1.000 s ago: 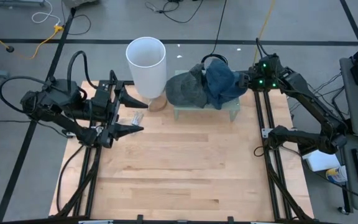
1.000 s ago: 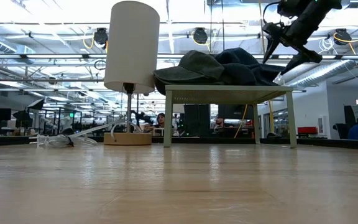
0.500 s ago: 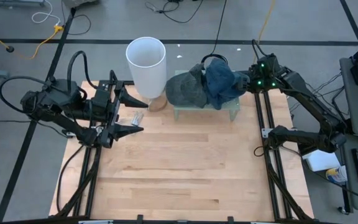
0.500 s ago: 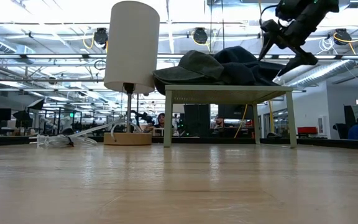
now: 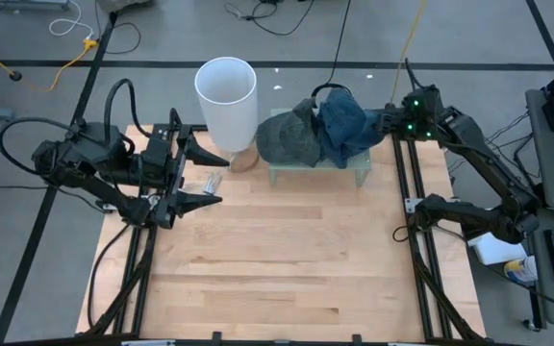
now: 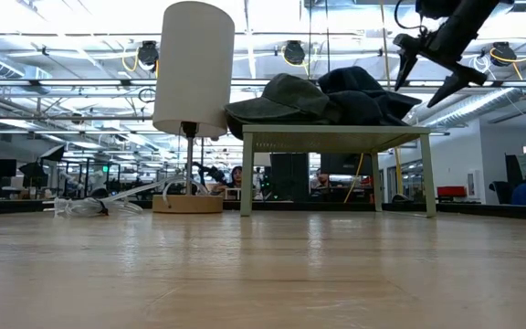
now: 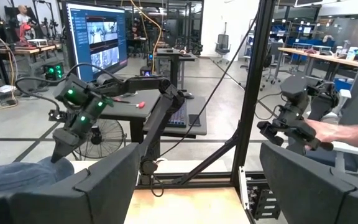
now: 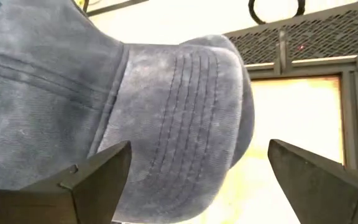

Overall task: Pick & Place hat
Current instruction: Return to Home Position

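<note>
Two caps lie on a small pale side table (image 5: 362, 169) near the table's far edge: a blue denim cap (image 5: 342, 125) partly over a dark grey-green cap (image 5: 282, 136). In the low view the blue cap (image 6: 359, 91) and the grey-green cap (image 6: 281, 96) rest on the side table. My right gripper (image 5: 385, 120) (image 6: 418, 87) hovers open just right of the blue cap. Its wrist view shows the stitched brim (image 8: 185, 106) between the spread fingers (image 8: 199, 144), untouched. My left gripper (image 5: 210, 178) (image 7: 197, 155) waits open at the table's left.
A tall white lamp (image 5: 226, 96) on a round wooden base (image 6: 187, 203) stands left of the side table, with a clear plastic item (image 5: 210, 181) near its foot. The near half of the wooden table (image 5: 287, 259) is bare. A person's hand (image 7: 347, 132) shows beyond the table.
My right gripper has risen a little and drawn back from the blue cap toward the table's right edge, staying open. The caps have kept their place.
</note>
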Tool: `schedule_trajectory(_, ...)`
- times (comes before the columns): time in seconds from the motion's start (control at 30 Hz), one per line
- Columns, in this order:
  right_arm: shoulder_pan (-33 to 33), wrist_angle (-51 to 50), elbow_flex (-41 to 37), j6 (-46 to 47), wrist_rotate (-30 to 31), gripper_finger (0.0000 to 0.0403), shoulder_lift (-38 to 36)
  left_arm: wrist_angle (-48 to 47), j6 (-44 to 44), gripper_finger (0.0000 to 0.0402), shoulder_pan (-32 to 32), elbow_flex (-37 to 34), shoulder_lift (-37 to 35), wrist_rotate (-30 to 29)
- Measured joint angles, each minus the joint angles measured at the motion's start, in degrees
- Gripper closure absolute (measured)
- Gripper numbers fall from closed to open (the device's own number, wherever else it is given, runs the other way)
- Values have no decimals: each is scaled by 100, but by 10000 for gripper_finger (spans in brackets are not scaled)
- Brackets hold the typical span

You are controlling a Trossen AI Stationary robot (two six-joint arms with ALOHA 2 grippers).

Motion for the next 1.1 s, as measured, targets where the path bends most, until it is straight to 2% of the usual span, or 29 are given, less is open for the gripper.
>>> schedule_trajectory(0.23,4,6,0,48,-7,30,-209,2,24,66,0,0,0,-2)
schedule_trajectory(0.4,25,210,0,184,-932,30,-595,-15,166,66,0,0,0,-34)
schedule_trajectory(0.53,368,222,0,20,-1741,30,-979,-245,123,66,-2,0,0,-214)
schedule_trajectory(0.7,1221,632,0,-324,-2034,30,-1562,-255,146,66,-2,0,0,-374)
schedule_trajectory(0.9,2335,2115,-91,-512,-2009,30,-2125,-441,401,66,0,-151,0,-461)
schedule_trajectory(1.1,3209,4040,-820,-818,-2051,30,-2299,504,587,66,178,-959,-38,-331)
